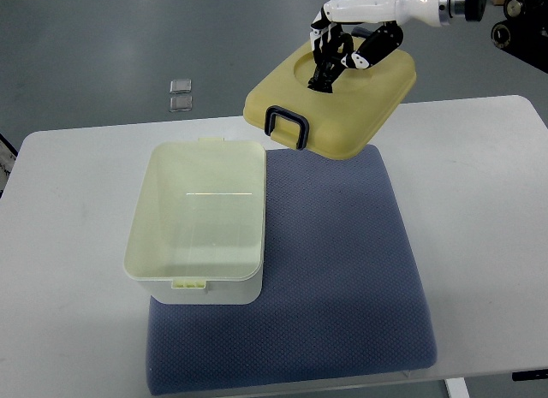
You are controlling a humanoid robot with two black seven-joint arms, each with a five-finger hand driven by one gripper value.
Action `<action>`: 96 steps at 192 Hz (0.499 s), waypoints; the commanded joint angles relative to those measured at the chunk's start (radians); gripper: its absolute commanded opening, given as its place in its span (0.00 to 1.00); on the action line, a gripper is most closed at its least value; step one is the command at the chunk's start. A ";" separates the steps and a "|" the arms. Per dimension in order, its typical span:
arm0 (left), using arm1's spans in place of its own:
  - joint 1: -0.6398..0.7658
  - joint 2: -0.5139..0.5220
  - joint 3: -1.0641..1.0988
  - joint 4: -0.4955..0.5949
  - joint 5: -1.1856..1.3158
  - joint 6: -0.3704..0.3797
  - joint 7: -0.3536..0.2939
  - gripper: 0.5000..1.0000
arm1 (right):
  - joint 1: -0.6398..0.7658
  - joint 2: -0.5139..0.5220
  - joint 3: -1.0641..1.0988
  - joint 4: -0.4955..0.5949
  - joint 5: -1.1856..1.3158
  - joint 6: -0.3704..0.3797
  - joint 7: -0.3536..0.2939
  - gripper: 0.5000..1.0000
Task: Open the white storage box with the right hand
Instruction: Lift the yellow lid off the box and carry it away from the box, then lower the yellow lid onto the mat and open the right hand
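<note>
The right hand (336, 57), white-shelled with black fingers, reaches in from the upper right corner and grips the pale yellow rectangular plastic lid (360, 107) by the recessed hollow in its top, fingers curled down into that hollow. The lid hangs tilted in the air beneath the hand, its near corner dipping toward the camera, with a dark blue-black latch handle (287, 126) on that lower edge. It sits over the far end of the dark blue textured mat (342, 278), apart from the box. The white rectangular plastic storage box (199, 278) stands open and uncovered on the left part of the mat, down and to the left of the hand, well apart from it. Both rest on the white surface (488, 210). Two small clear squares (181, 94) lie on the grey floor beyond
</note>
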State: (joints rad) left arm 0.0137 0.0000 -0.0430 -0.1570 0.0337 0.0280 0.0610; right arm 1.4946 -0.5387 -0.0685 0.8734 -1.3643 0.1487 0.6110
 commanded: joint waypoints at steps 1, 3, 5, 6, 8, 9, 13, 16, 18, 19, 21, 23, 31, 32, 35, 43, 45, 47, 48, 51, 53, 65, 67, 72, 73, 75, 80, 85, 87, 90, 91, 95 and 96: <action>0.000 0.000 0.000 0.000 0.000 0.000 -0.001 1.00 | -0.047 -0.006 -0.001 -0.002 -0.001 -0.027 0.000 0.00; 0.000 0.000 0.000 0.000 0.000 0.000 0.000 1.00 | -0.050 -0.006 -0.001 -0.002 -0.001 -0.031 0.000 0.00; 0.000 0.000 0.000 0.000 0.000 0.000 -0.001 1.00 | -0.054 -0.007 -0.001 -0.002 -0.001 -0.032 0.000 0.00; 0.000 0.000 0.000 0.000 0.000 0.000 -0.001 1.00 | -0.054 -0.007 -0.001 -0.002 -0.001 -0.032 0.000 0.00; 0.000 0.000 0.000 0.000 0.000 0.000 -0.001 1.00 | -0.057 -0.007 -0.001 -0.002 -0.001 -0.034 0.000 0.00; 0.000 0.000 0.000 0.000 0.000 0.000 -0.001 1.00 | -0.057 -0.007 -0.001 -0.002 -0.001 -0.034 0.000 0.00; 0.000 0.000 0.000 0.000 0.000 0.000 -0.001 1.00 | -0.066 -0.007 -0.001 -0.002 -0.001 -0.038 0.000 0.00; 0.000 0.000 0.000 0.000 0.000 0.000 0.000 1.00 | -0.074 -0.007 -0.002 -0.002 -0.001 -0.041 0.000 0.00; 0.000 0.000 0.000 0.000 0.000 0.000 0.000 1.00 | -0.079 -0.007 -0.002 -0.002 -0.001 -0.044 0.000 0.00; 0.000 0.000 0.000 0.000 0.000 0.000 0.000 1.00 | -0.079 -0.007 -0.002 -0.002 -0.001 -0.044 0.000 0.00; 0.000 0.000 0.000 0.000 0.000 0.000 0.000 1.00 | -0.082 -0.006 -0.002 -0.002 -0.001 -0.046 0.000 0.00; 0.000 0.000 0.000 0.000 0.000 0.000 0.000 1.00 | -0.088 -0.006 -0.002 -0.002 -0.001 -0.047 0.000 0.00; 0.000 0.000 0.000 0.000 0.000 0.000 0.000 1.00 | -0.105 -0.006 -0.002 -0.002 -0.001 -0.055 0.000 0.00; 0.000 0.000 0.000 0.000 0.000 0.000 0.000 1.00 | -0.105 -0.006 -0.002 -0.002 -0.001 -0.055 0.000 0.00; 0.000 0.000 0.000 0.000 0.000 0.000 0.000 1.00 | -0.112 -0.006 -0.002 -0.002 -0.001 -0.058 0.000 0.00; 0.000 0.000 0.000 0.000 0.000 0.001 -0.001 1.00 | -0.123 -0.006 -0.001 -0.002 -0.001 -0.063 0.000 0.00; 0.000 0.000 0.000 0.000 0.000 0.000 0.000 1.00 | -0.128 -0.006 -0.001 -0.002 -0.001 -0.063 0.000 0.00; 0.000 0.000 0.000 -0.001 0.000 0.000 0.000 1.00 | -0.131 -0.006 -0.001 -0.001 -0.001 -0.064 0.000 0.00; 0.000 0.000 0.000 0.000 0.000 0.000 0.000 1.00 | -0.135 -0.006 -0.001 -0.001 0.001 -0.066 0.000 0.00; 0.000 0.000 0.000 0.000 0.000 0.000 -0.001 1.00 | -0.139 -0.004 -0.002 -0.001 0.001 -0.067 0.000 0.00; 0.000 0.000 0.000 0.000 0.000 0.000 -0.001 1.00 | -0.142 -0.004 -0.002 -0.001 0.001 -0.069 0.000 0.00; 0.000 0.000 0.000 -0.001 0.000 0.000 0.000 1.00 | -0.169 -0.003 -0.002 -0.002 0.001 -0.087 0.000 0.00; 0.000 0.000 0.000 -0.001 0.000 0.000 0.000 1.00 | -0.172 -0.003 -0.002 -0.001 0.001 -0.089 0.000 0.00; 0.000 0.000 0.000 0.000 0.000 0.000 0.000 1.00 | -0.180 -0.001 -0.002 -0.001 0.001 -0.093 0.000 0.00; 0.000 0.000 0.000 0.000 0.000 0.000 0.000 1.00 | -0.180 -0.001 -0.002 -0.001 0.001 -0.093 0.000 0.00; 0.000 0.000 0.000 0.000 0.000 0.000 0.000 1.00 | -0.183 -0.001 -0.002 -0.001 0.001 -0.093 0.000 0.00; 0.000 0.000 0.000 0.000 0.000 0.000 0.000 1.00 | -0.188 0.000 -0.002 -0.001 0.001 -0.095 0.000 0.00; 0.000 0.000 0.000 0.000 0.000 0.000 0.000 1.00 | -0.195 0.002 -0.002 -0.001 0.001 -0.095 0.000 0.00; 0.000 0.000 0.000 0.000 0.000 0.000 -0.001 1.00 | -0.198 0.003 -0.002 -0.001 0.001 -0.095 0.000 0.00; 0.000 0.000 0.000 0.000 0.000 0.000 -0.001 1.00 | -0.201 0.003 -0.002 -0.001 0.001 -0.095 0.000 0.00; 0.000 0.000 0.000 -0.001 0.000 0.000 0.000 1.00 | -0.203 0.005 -0.002 0.001 -0.001 -0.095 0.000 0.00; 0.000 0.000 0.000 -0.001 0.000 0.000 -0.001 1.00 | -0.209 0.006 -0.004 0.001 -0.001 -0.095 0.000 0.00; 0.000 0.000 0.000 -0.001 0.000 0.000 -0.001 1.00 | -0.209 0.006 -0.004 0.001 -0.001 -0.095 0.000 0.00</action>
State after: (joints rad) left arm 0.0140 0.0000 -0.0430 -0.1569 0.0337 0.0275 0.0609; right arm 1.3108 -0.5388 -0.0704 0.8726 -1.3639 0.0570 0.6108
